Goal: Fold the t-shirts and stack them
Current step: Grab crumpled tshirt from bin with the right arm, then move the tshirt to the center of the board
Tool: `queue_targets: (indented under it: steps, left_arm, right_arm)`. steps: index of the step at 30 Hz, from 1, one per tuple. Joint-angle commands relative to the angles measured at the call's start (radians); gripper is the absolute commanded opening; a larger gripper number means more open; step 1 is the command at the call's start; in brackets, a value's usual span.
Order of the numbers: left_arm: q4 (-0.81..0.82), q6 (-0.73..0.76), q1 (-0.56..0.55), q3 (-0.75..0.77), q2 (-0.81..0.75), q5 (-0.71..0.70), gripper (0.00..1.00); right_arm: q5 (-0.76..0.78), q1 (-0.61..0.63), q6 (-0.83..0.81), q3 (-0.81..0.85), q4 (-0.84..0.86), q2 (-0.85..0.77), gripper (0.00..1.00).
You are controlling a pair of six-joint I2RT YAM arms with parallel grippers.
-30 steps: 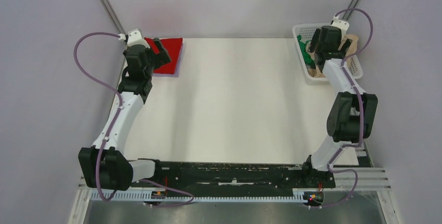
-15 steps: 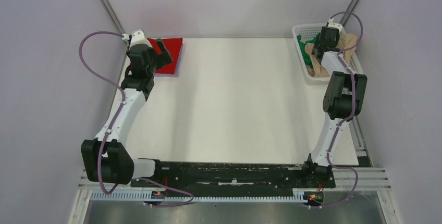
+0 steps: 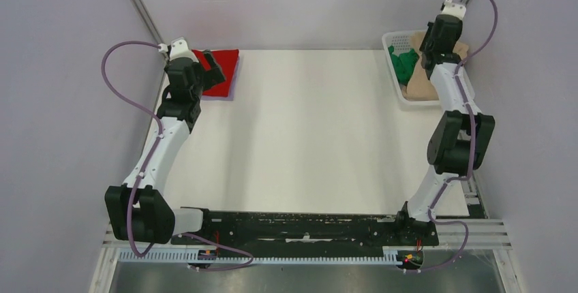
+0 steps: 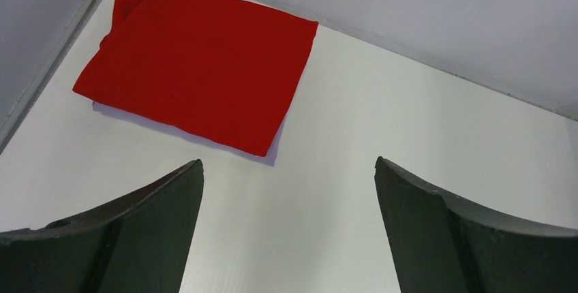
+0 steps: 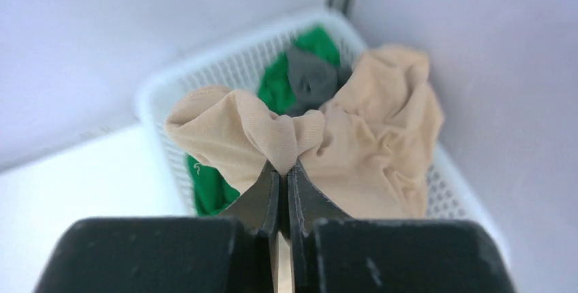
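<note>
A folded red t-shirt (image 3: 219, 75) (image 4: 198, 82) lies flat at the table's far left corner. My left gripper (image 3: 213, 69) (image 4: 289, 170) hovers open just beside it, nothing between its fingers. At the far right a white mesh basket (image 3: 394, 39) (image 5: 204, 75) holds a beige t-shirt (image 3: 421, 88) (image 5: 368, 150), a green one (image 3: 402, 65) (image 5: 279, 85) and a grey one (image 5: 310, 78). My right gripper (image 3: 436, 51) (image 5: 283, 167) is shut on a pinched fold of the beige t-shirt, lifting it above the basket.
The white table (image 3: 307, 129) spreads between the two arms. Grey walls close in behind and on both sides, with the basket tight against the right wall. A black rail (image 3: 300, 228) runs along the near edge.
My right gripper dipped into the basket, shut on the beige t-shirt and now rises with the cloth. The left arm shifted slightly and stays open by the red t-shirt.
</note>
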Motion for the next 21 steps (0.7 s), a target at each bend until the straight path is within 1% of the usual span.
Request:
queue_targets:
  steps: [1,3,4,9,11,14,16,19,20,21]
  left_arm:
    - [0.024,0.013,-0.001,0.012,-0.031,0.027,1.00]
    - [0.013,0.003,-0.001,0.015,-0.030,0.036,1.00]
    - [0.011,-0.001,-0.001,0.016,-0.029,0.041,1.00]
    - [0.015,-0.018,-0.001,0.015,-0.038,0.038,1.00]
    - [0.023,-0.022,-0.001,0.010,-0.045,0.037,1.00]
    - [0.023,-0.026,-0.001,0.002,-0.048,0.038,1.00]
    - [0.008,-0.037,-0.001,0.004,-0.043,0.031,1.00]
    - [-0.032,-0.055,-0.001,0.008,-0.044,0.024,1.00]
    - [-0.040,-0.061,-0.001,0.003,-0.048,0.022,1.00]
    - [-0.042,-0.076,-0.001,-0.006,-0.054,0.020,1.00]
  right_arm:
    - [-0.051,0.093,-0.125,0.058,0.203,-0.283,0.00]
    - [-0.087,0.140,-0.158,0.063,0.225,-0.338,0.00]
    - [-0.132,0.157,-0.156,0.067,0.228,-0.357,0.00]
    - [-0.461,0.272,-0.102,0.078,0.253,-0.418,0.00]
    - [-0.589,0.324,-0.089,0.092,0.274,-0.417,0.00]
    - [-0.752,0.402,-0.086,0.158,0.273,-0.378,0.00]
    - [-0.847,0.448,-0.038,0.194,0.286,-0.347,0.00]
    - [-0.956,0.477,0.040,0.190,0.339,-0.328,0.00]
    - [-0.966,0.477,0.067,0.164,0.364,-0.336,0.00]
    - [-0.945,0.476,0.076,0.113,0.369,-0.351,0.00]
